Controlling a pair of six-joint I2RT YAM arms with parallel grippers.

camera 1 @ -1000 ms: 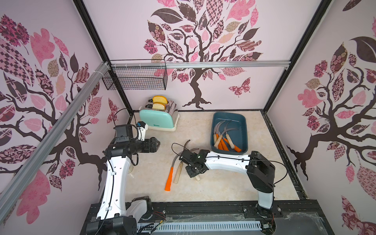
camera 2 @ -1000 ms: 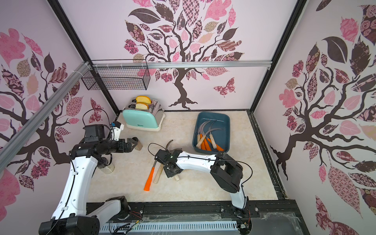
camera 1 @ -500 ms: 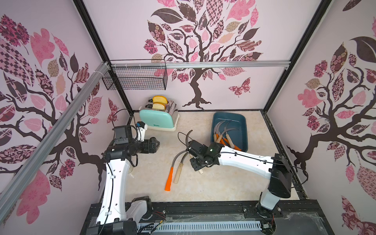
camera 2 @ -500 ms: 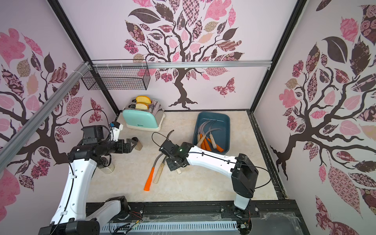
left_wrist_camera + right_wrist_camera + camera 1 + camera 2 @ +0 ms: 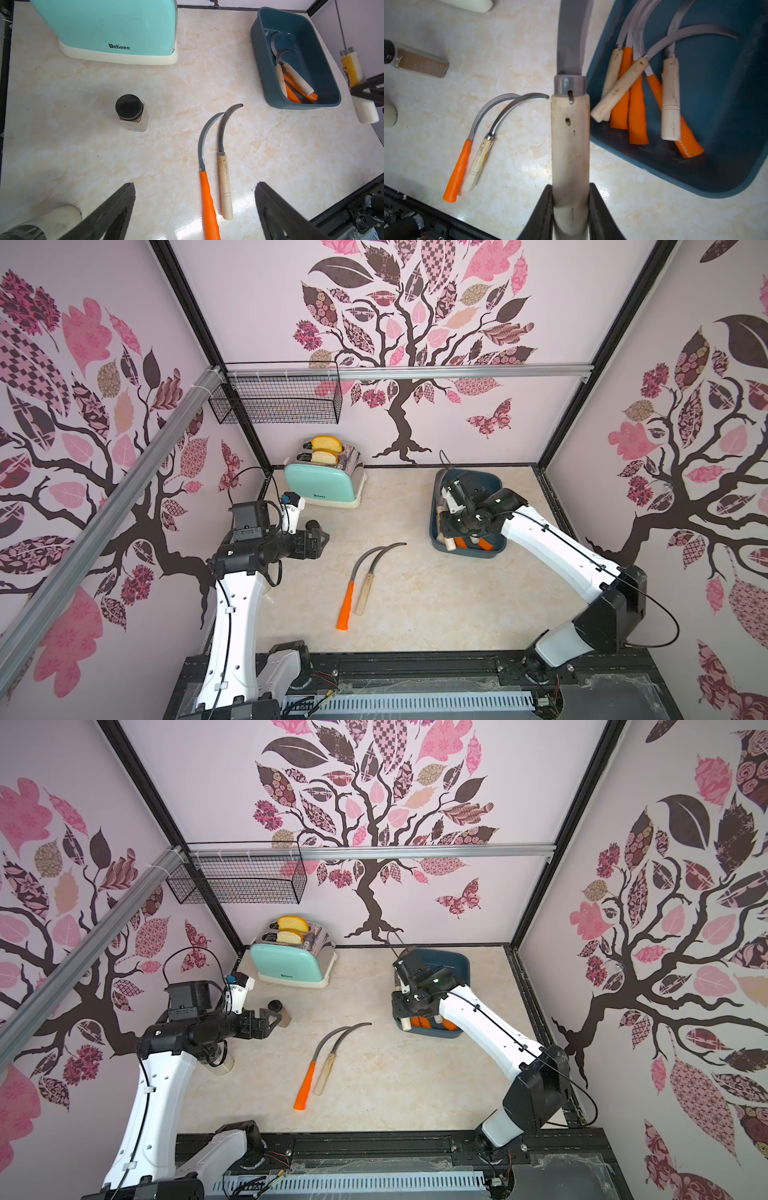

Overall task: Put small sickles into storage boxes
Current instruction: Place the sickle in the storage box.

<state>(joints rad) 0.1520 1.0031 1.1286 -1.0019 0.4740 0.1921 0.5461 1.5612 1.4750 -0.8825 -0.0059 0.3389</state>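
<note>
One wood-handled sickle (image 5: 570, 135) pinched in R pincer (image 5: 570, 187) at tray (image 5: 695, 182) rim, axis along tray's long side; L pincer (image 5: 195, 185) spread, nearer two loose sickles (image 5: 224, 182).

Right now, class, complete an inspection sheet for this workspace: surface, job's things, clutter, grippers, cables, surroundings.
Surface: pale marbled table, no spills seen.
Job's things: orange-handled sickle and wooden-handled sickle lying side by side on the table; blue tray holding several more sickles.
Clutter: toaster with bread; black-lidded jar.
Grippers: left gripper open, empty; right gripper shut on a pale-handled sickle, by the tray's edge.
Cables: black cables looping off both arms.
Surroundings: tree-patterned walls; wire basket on the back rail.
</note>
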